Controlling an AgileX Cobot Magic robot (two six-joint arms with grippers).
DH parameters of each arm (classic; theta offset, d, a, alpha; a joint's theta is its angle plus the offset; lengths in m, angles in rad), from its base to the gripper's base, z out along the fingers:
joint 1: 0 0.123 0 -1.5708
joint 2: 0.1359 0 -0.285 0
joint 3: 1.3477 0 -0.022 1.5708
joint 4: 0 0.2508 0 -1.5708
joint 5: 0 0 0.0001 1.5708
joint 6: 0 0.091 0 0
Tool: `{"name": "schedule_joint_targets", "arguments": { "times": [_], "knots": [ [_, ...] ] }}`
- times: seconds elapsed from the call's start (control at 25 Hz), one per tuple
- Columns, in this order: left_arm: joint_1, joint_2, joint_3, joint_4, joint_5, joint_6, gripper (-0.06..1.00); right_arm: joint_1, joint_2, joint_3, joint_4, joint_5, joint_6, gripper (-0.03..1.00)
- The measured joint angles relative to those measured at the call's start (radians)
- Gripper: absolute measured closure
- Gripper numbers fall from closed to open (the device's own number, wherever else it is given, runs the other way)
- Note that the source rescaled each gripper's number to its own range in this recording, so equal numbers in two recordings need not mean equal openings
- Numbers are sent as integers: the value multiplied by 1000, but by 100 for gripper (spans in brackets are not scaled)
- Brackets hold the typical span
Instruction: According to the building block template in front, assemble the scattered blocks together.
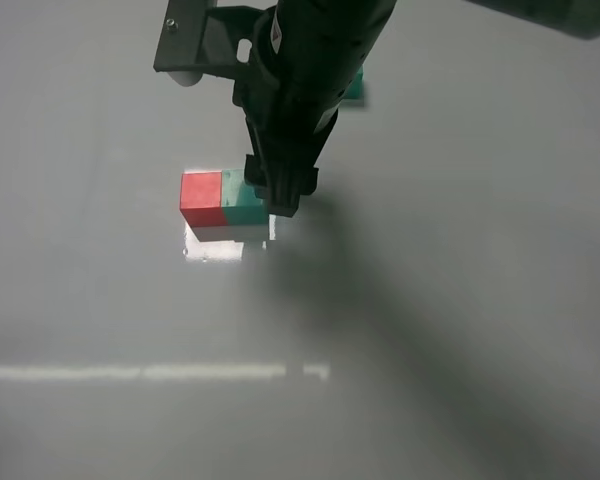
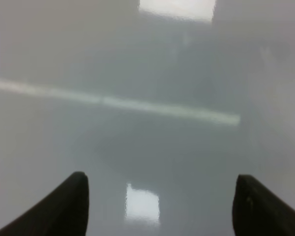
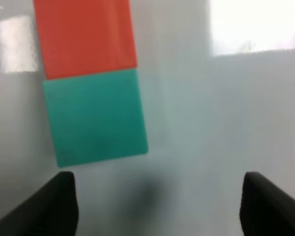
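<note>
Two scattered blocks (image 1: pixel 223 198) sit flush, red against green; my right gripper (image 3: pixel 157 206) is spread and empty beside them; lift straight up, no nudging; left gripper (image 2: pixel 160 206) spread, idle.

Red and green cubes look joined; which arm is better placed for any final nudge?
Right, probably. The right gripper hangs open just by the green cube, which touches the red cube. The left gripper sees only bare table.
</note>
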Motion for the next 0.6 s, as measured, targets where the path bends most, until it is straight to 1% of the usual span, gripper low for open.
{"name": "schedule_joint_targets", "arguments": {
  "times": [0.12, 0.36, 0.48, 0.6],
  "knots": [
    [0, 0, 0, 0, 0, 0, 41, -32, 0, 0, 12, 28, 34, 19],
    [0, 0, 0, 0, 0, 0, 41, -101, -23, 0, 60, 38, 81, 19],
    [0, 0, 0, 0, 0, 0, 41, -135, -55, 18, 62, 39, 138, 19],
    [0, 0, 0, 0, 0, 0, 41, -170, -97, 57, 62, 40, 239, 19]
  ]
}}
